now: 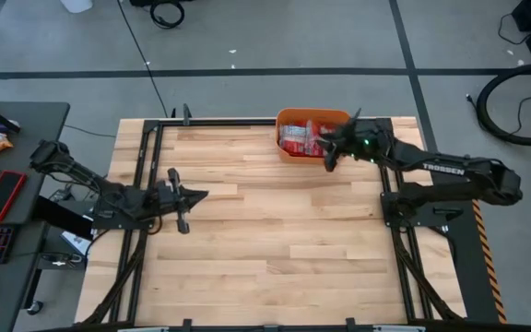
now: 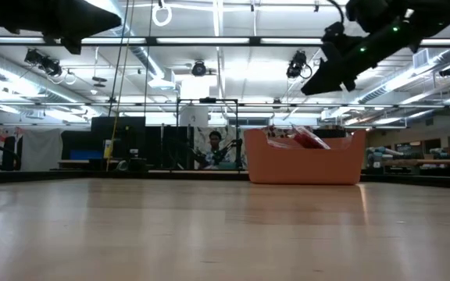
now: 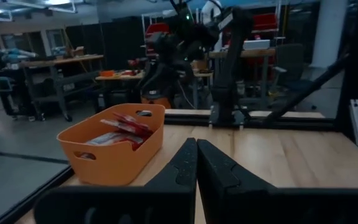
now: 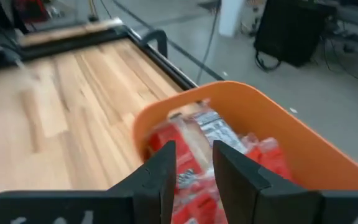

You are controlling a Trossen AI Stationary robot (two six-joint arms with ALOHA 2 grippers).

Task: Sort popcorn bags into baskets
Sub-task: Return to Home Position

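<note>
Wooden tabletop (image 1: 275, 240), workshop beyond; red popcorn bags (image 1: 298, 136) lie heaped inside orange tub (image 1: 289, 117), none seen outside it. Right gripper (image 4: 191, 154) hovers just above tub's rim, fingers a narrow gap apart, holding nothing; left gripper (image 3: 196, 149) well clear of tub, fingers pressed together, empty. Risk: a low pull-back could clip the rim and shove the tub.

Ceiling strip lights (image 2: 209, 40) glare white in the low view, leaving the right arm (image 2: 350, 58) a dark silhouette. From above the desk (image 1: 284, 240) is evenly bright, shadows faint; the left wrist view shows the basket (image 3: 114, 146) dimly lit.
</note>
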